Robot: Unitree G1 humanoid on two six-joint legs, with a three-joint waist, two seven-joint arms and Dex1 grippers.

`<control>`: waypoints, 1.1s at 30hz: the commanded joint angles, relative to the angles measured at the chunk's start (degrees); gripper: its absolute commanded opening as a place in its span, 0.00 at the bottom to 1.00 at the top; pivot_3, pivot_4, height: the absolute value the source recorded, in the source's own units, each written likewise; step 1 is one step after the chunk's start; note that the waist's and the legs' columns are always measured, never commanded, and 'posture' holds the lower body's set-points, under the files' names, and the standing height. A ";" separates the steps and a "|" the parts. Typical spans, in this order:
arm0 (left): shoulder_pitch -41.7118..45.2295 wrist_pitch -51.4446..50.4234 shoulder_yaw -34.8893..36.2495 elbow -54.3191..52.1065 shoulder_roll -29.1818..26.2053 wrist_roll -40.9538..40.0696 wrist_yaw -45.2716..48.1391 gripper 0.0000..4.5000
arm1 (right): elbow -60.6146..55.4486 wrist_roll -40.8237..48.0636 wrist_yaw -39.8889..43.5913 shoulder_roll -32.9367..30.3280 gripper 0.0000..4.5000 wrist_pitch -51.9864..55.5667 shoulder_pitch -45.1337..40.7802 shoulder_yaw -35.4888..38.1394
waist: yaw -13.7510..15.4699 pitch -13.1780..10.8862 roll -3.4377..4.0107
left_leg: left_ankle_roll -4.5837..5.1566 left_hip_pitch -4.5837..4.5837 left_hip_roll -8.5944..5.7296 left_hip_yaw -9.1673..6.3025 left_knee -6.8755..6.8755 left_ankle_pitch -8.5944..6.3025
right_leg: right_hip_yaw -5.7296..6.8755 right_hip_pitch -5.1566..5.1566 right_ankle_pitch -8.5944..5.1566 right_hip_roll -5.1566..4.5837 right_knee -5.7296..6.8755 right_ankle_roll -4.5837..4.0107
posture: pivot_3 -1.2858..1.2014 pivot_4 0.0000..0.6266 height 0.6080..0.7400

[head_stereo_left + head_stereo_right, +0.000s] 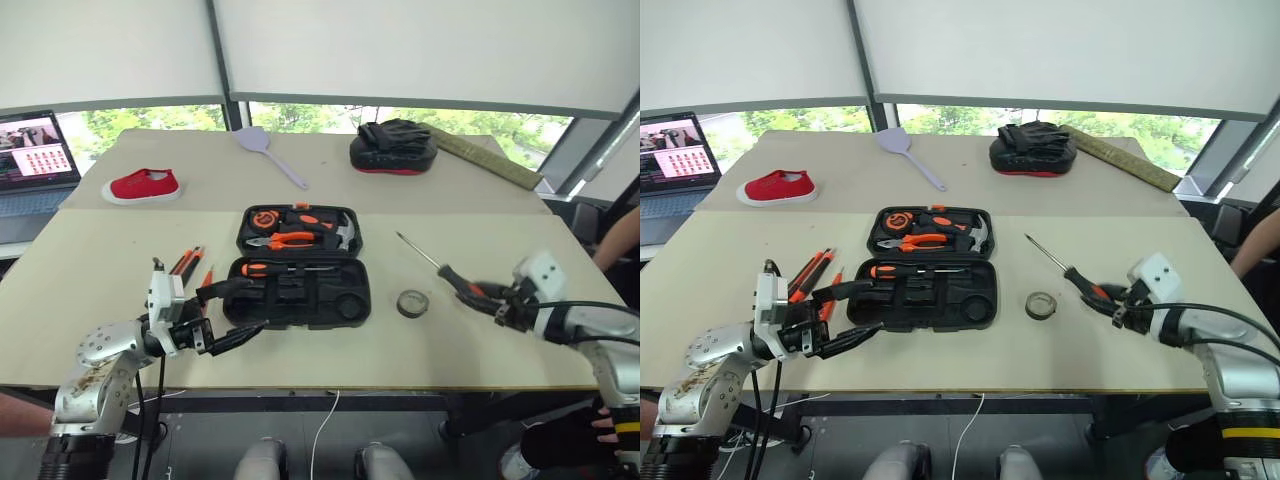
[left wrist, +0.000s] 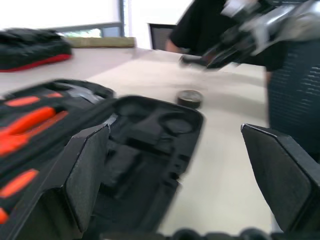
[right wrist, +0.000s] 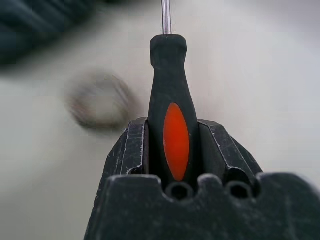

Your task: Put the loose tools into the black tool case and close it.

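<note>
The black tool case (image 1: 345, 300) lies open in the middle of the table, with one orange-and-black screwdriver (image 1: 262, 268) in its near half. My right gripper (image 1: 487, 298) is shut on the handle of another screwdriver (image 1: 452, 276), right of the case, its shaft pointing to the far left. A grey tape roll (image 1: 412, 303) lies between that gripper and the case. Left of the case lie an orange-black utility knife (image 1: 185, 262) and a small orange cutter (image 1: 207, 277). My left gripper (image 1: 255, 302) stands open at the case's near left corner, holding nothing.
Pliers (image 1: 290, 240) and a hammer (image 1: 343, 232) sit in the case's far half. On the far table are a red shoe (image 1: 143, 186), a spatula (image 1: 270, 150), a black padded mitt (image 1: 393, 148) and a plank (image 1: 485, 158). A laptop (image 1: 35, 160) stands far left. A person's arm (image 1: 622, 240) shows at the right.
</note>
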State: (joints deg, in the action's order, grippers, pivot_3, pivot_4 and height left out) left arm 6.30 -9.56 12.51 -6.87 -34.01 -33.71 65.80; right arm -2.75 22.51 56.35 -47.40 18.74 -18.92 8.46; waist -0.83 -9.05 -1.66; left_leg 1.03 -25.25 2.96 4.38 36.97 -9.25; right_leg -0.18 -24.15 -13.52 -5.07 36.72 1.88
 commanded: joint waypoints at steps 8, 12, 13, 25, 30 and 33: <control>-0.80 5.19 1.42 2.26 -0.55 4.84 -5.03 1.00 | 7.65 -17.34 4.23 10.50 0.23 1.70 -27.05 -26.42 | 0.52 -0.02 -0.04 | -0.04 -0.01 -0.04 0.12 -0.05 0.01 | -0.10 -0.15 0.15 -0.02 0.08 -0.41 | 0.52 0.24 1.00; -0.64 5.21 1.22 2.55 -0.25 6.14 -7.25 1.00 | 14.98 -22.95 4.23 15.44 0.23 2.37 -32.50 -32.82 | 0.85 -0.02 -0.05 | -0.03 -0.29 -0.15 0.23 -0.08 -0.13 | -0.13 -0.26 0.18 -0.20 -0.07 -0.22 | 0.52 0.24 1.00; -0.80 5.21 1.12 2.31 -0.14 6.24 -7.65 1.00 | 16.42 -24.31 4.33 16.29 0.23 2.83 -33.20 -34.13 | 0.84 -0.02 -0.05 | -0.01 -0.28 -0.18 0.27 -0.08 -0.14 | -0.14 -0.26 0.19 -0.19 -0.09 -0.21 | 0.52 0.24 1.00; -1.71 5.10 1.09 1.46 -0.13 6.30 -9.70 1.00 | 21.92 -29.60 3.61 19.06 0.23 -1.03 -33.55 -36.09 | 0.45 -0.02 -0.06 | -0.06 -0.02 -0.06 0.35 -0.07 -0.13 | -0.09 -0.18 0.18 -0.16 0.03 -0.31 | 0.52 0.24 1.00; -2.27 5.29 0.80 1.16 0.10 6.35 -10.01 1.00 | 24.98 -30.56 3.33 20.53 0.23 -3.04 -34.86 -36.00 | 0.02 -0.01 -0.06 | -0.07 -0.01 -0.04 0.36 -0.08 -0.12 | -0.10 -0.19 0.19 -0.14 0.06 -0.33 | 0.52 0.24 1.00; -2.50 5.41 0.63 1.03 0.29 6.42 -10.28 1.00 | 28.06 -31.19 2.82 21.68 0.23 -5.09 -36.04 -35.99 | -0.02 -0.01 -0.06 | -0.07 -0.01 -0.03 0.36 -0.08 -0.12 | -0.10 -0.19 0.19 -0.13 0.07 -0.35 | 0.52 0.24 1.00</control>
State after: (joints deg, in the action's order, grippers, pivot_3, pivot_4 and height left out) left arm 4.06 -5.30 12.80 -3.67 -33.80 -27.11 55.72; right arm 23.10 -7.03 60.61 -26.06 14.73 -53.98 -28.16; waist -0.85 -9.07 -1.72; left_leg 0.96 -25.25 2.94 4.75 36.89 -9.37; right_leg -0.28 -24.34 -13.33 -5.19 36.79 1.53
